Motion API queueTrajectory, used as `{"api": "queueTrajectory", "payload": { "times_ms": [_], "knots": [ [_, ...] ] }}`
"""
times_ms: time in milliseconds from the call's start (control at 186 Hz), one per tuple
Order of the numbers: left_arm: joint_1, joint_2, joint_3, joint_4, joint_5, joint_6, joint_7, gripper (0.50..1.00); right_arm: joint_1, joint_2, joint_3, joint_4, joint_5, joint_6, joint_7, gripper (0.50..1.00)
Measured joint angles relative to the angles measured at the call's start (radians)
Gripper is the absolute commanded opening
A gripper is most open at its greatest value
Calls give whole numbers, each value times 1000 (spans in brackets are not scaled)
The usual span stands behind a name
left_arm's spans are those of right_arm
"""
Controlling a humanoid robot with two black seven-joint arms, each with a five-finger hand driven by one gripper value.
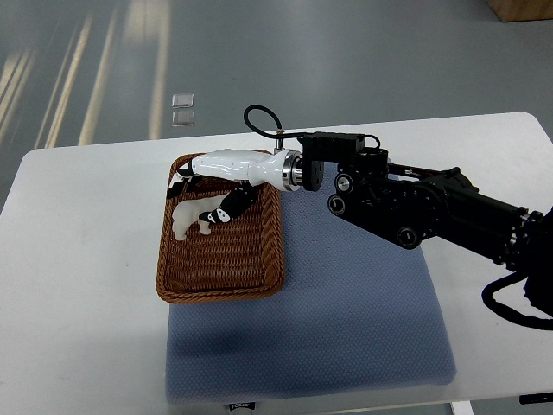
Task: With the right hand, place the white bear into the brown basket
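The white bear [188, 217] lies inside the brown wicker basket [221, 292], in its far half. My right arm reaches in from the right edge, and its white hand [207, 192] hovers over the basket's far end. The fingers are spread. One black-tipped finger [230, 207] points down and touches the bear's right end, while another black tip [182, 177] sits apart by the far-left rim. Nothing is clasped between them. The left arm does not show.
The basket rests on the left part of a blue-grey mat [346, 303] on a white table [78, 259]. My dark forearm [415, 207] crosses above the mat's far right. Grey floor lies beyond the table's far edge.
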Motion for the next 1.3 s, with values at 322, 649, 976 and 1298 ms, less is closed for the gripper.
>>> {"api": "queueTrajectory", "payload": {
  "times_ms": [322, 649, 976, 1298],
  "knots": [
    [0, 0, 0, 0, 0, 0, 0, 1000, -29, -27, 102, -2, 159, 8, 2, 926],
    [0, 0, 0, 0, 0, 0, 0, 1000, -209, -148, 208, -2, 611, 33, -5, 926],
    [0, 0, 0, 0, 0, 0, 0, 1000, -390, -204, 378, -4, 1041, 40, -155, 928],
    [0, 0, 0, 0, 0, 0, 0, 1000, -398, -221, 383, -36, 1322, 25, -255, 928]
  ]
}}
